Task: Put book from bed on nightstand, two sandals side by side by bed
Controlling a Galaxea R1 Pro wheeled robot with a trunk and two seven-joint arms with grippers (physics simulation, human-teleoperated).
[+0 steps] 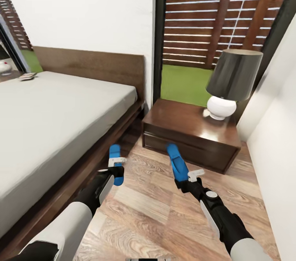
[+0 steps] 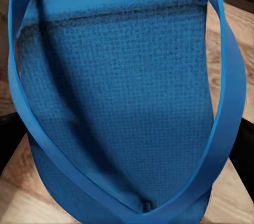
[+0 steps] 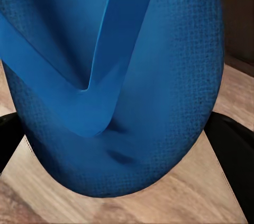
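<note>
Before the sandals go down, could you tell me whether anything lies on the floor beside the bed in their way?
Nothing visible does: the floor between the bed and the nightstand is bare under both sandals.

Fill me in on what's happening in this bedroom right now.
The robot holds one blue sandal in each hand: the left hand grips the left sandal and the right hand the right sandal, both over the wood floor between the bed and the nightstand, which carries a lamp. Neither sandal is set down yet. A small object, likely the book, lies on the far nightstand.
</note>
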